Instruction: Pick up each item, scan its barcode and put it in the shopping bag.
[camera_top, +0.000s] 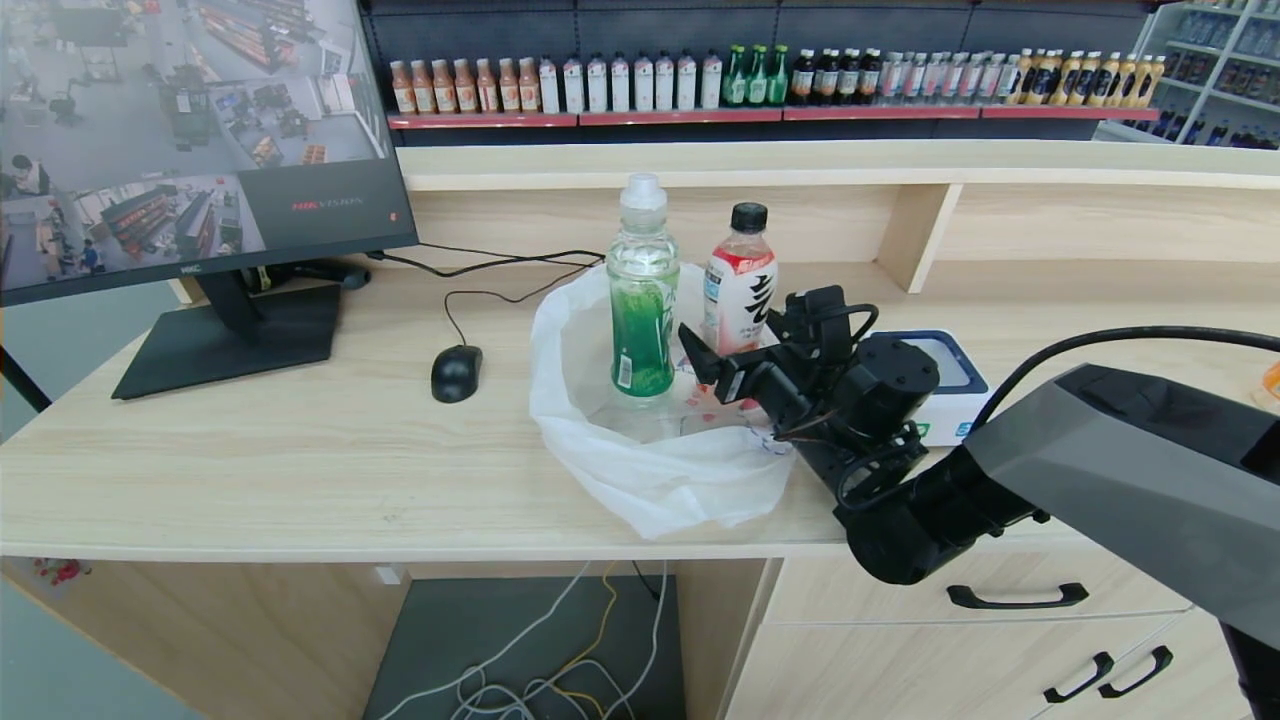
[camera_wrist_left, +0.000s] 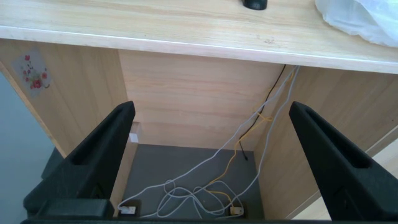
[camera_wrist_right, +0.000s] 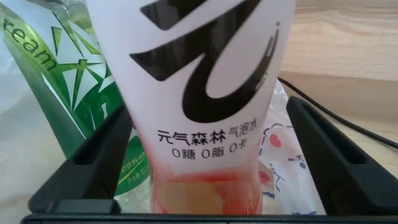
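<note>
Your right gripper (camera_top: 748, 340) sits around the pink bottle (camera_top: 740, 285) with its fingers spread, not pinching. In the right wrist view a sliver of gap shows between the bottle and one finger (camera_wrist_right: 323, 143). The bottle stands upright inside the shopping bag (camera_top: 640, 480), just beside the green bottle (camera_top: 642, 300), which is also upright in it. I judge that both drinks are already placed. The bag's mouth is slumped open, which lets a bottle go in from the side.

Your left gripper (camera_wrist_left: 211, 109) hangs below the counter edge, fingers wide apart with nothing between them, well out of the way.

The bag rests on a pale wooden counter (camera_top: 250, 450), between a mouse (camera_top: 456, 373) and a white box (camera_top: 950, 385) that is probably the scanner. A monitor (camera_top: 190, 130) stands to the left, shelves of drinks (camera_top: 780, 80) line the back wall, and cables (camera_wrist_left: 205, 186) trail under the counter.
</note>
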